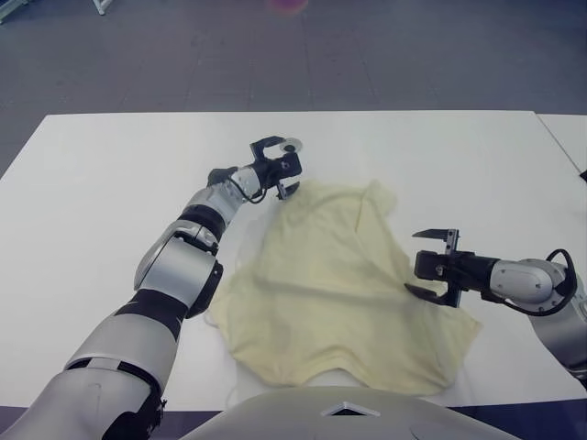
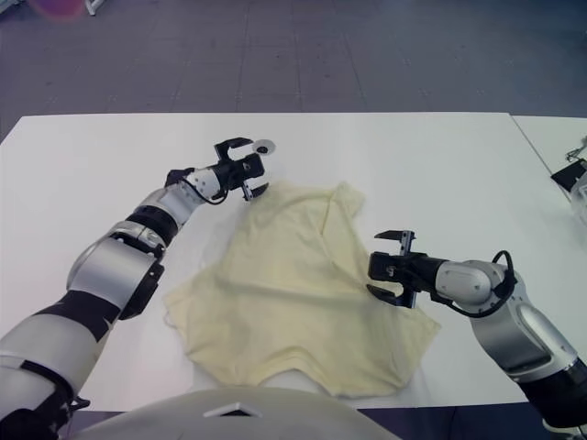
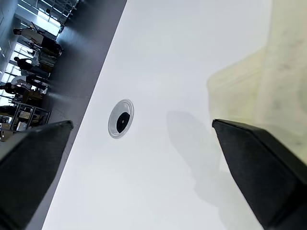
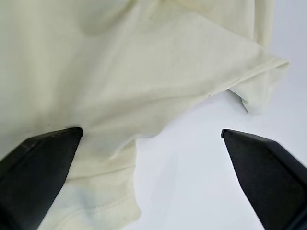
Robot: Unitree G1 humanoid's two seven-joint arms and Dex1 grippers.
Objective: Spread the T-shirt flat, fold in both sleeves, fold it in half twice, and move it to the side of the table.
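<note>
A pale yellow T-shirt (image 1: 330, 284) lies rumpled and partly folded over itself on the white table (image 1: 110, 183), near the front middle. My left gripper (image 1: 272, 167) hovers open just off the shirt's far left corner, nothing between its fingers. My right gripper (image 1: 438, 265) stands open above the shirt's right edge, its fingers (image 4: 43, 163) straddling the cloth's hem (image 4: 158, 96). In the left wrist view, a corner of the T-shirt (image 3: 268, 81) shows beside one finger (image 3: 259, 158).
A round grey cable port (image 1: 292, 145) is set into the table just beyond the left gripper; the same cable port (image 3: 120, 119) appears in the left wrist view. Bare tabletop spreads to the left, far side and right. Dark floor (image 1: 293, 55) lies beyond the table's far edge.
</note>
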